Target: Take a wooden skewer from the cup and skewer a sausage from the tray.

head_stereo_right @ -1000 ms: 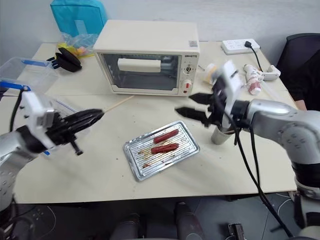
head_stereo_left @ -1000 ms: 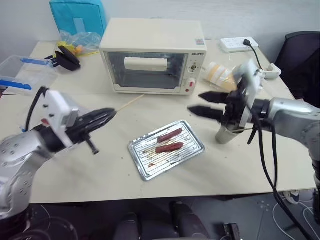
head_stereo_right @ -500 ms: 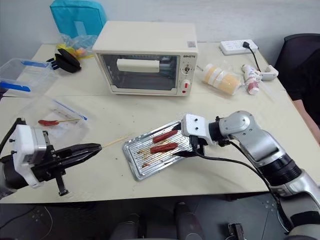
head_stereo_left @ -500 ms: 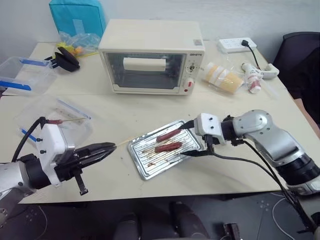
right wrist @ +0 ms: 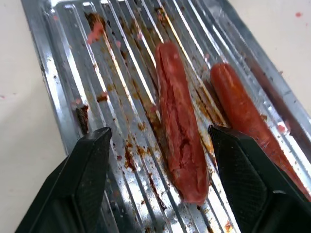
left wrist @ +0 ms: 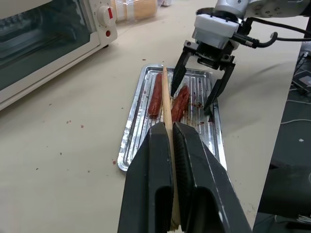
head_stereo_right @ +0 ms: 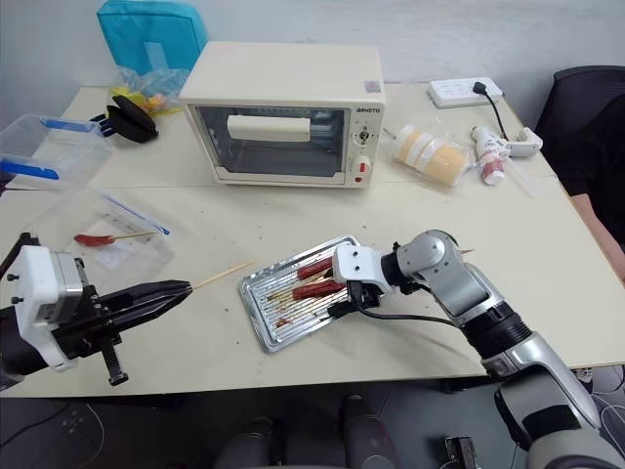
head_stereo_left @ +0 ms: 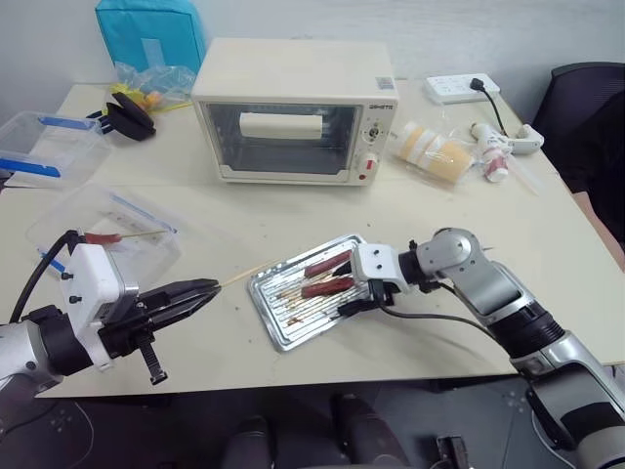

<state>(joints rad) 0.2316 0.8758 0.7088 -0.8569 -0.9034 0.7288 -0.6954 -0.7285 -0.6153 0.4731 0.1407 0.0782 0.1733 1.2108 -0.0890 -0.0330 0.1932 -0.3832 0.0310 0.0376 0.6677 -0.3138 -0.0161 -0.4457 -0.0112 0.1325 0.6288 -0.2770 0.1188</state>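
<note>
My left gripper (head_stereo_left: pixel 203 290) is shut on the wooden skewer (head_stereo_left: pixel 249 275), whose tip points at the tray (head_stereo_left: pixel 289 332). In the left wrist view the skewer (left wrist: pixel 166 99) runs out from between the fingers (left wrist: pixel 155 160). Two red sausages (head_stereo_left: pixel 328 263) (head_stereo_left: pixel 327 286) lie side by side on the ribbed, greasy tray. My right gripper (head_stereo_left: pixel 344 288) is low over the tray and open. Its fingers (right wrist: pixel 90 170) stand one on each side of the nearer sausage (right wrist: pixel 180 145) without touching it; the other sausage (right wrist: pixel 240 114) lies just outside. The cup is hidden.
A cream toaster oven (head_stereo_left: pixel 298 107) stands behind the tray. A clear box (head_stereo_left: pixel 107 234) with a skewered sausage and a clear box with blue clips (head_stereo_left: pixel 44 147) lie at the left. Wrapped paper cups (head_stereo_left: pixel 435 151) and a power strip (head_stereo_left: pixel 464 88) are at the back right.
My right gripper dropped to the tray, turned and narrowed its jaws around the nearer sausage. The left gripper drew back with the skewer, then held still.
</note>
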